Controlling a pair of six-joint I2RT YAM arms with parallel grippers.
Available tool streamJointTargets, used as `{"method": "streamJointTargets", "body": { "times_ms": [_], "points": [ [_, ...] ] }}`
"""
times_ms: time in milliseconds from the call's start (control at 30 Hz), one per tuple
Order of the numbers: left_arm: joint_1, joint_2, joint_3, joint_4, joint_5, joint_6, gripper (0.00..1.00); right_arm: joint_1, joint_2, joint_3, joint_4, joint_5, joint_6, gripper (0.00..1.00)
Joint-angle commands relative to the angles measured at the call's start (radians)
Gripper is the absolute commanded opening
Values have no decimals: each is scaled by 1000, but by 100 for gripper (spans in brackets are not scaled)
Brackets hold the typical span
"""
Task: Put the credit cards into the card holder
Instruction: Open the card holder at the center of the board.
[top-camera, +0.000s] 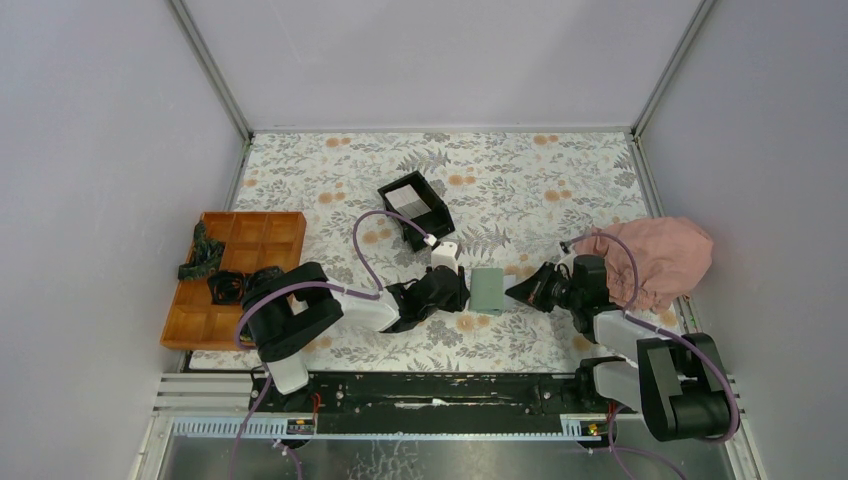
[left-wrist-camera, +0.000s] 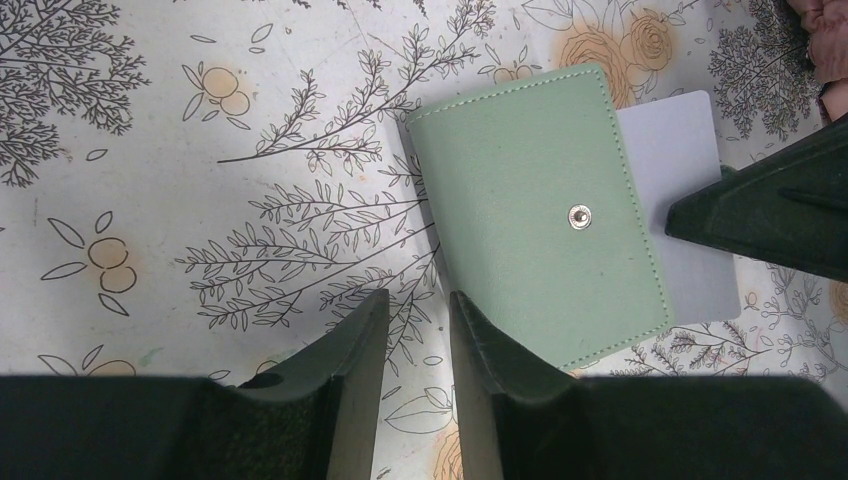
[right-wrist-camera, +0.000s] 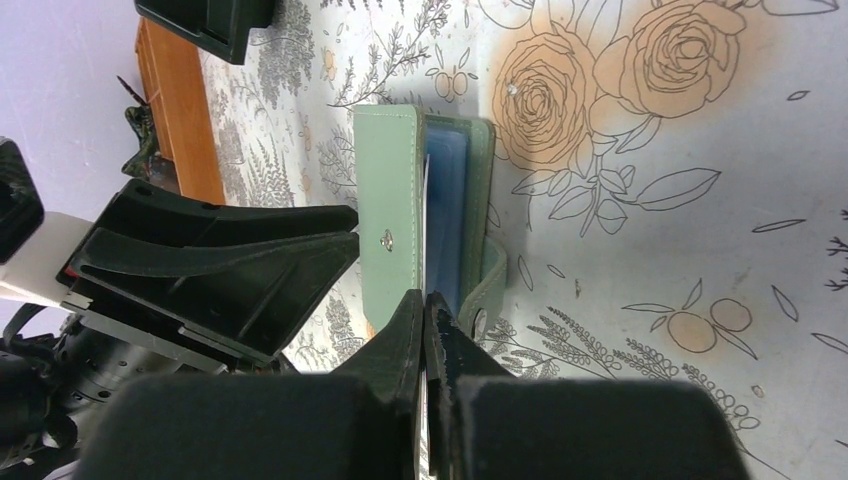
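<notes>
Your right gripper (right-wrist-camera: 427, 300) pinches a thin, stiff, pale grey-white credit card (left-wrist-camera: 685, 170) by its outer edge, the far end tucked inside the sage-green folding card holder (left-wrist-camera: 530, 210) just ahead, which is probably light and apt to slide. Your left gripper (left-wrist-camera: 418, 320), jaws parted and empty, flanks it. Pink crumpled cloth (top-camera: 650, 255) lies behind the right gripper, out of the way.

The card holder (top-camera: 489, 289) is hemmed in. The left end effector (left-wrist-camera: 418, 305), jaws parted, sits just beside its left edge, and the right end effector (top-camera: 512, 291) pinches a credit card (left-wrist-camera: 685, 200) at its right. A black box (top-camera: 415, 208) stands behind-left. Open counter (top-camera: 530, 180) lies beyond, between the wooden tray (top-camera: 240, 270) and the pink cloth (top-camera: 655, 258).
</notes>
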Motion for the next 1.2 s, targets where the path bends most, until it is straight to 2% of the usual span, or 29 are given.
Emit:
{"method": "streamJointTargets", "body": {
  "times_ms": [0,300,733,1167],
  "points": [
    [-7,32,-4,-6,14,7,36,-5,-26,-5,98,-40,35,0],
    [-8,25,-21,-4,13,6,35,-6,-34,-24,139,-43,59,0],
    [-8,22,-26,-4,19,2,35,-2,122,-46,343,-89,105,0],
    [-7,20,-44,9,34,-5,29,30,-5,-30,312,-75,135,0]
  ]
}}
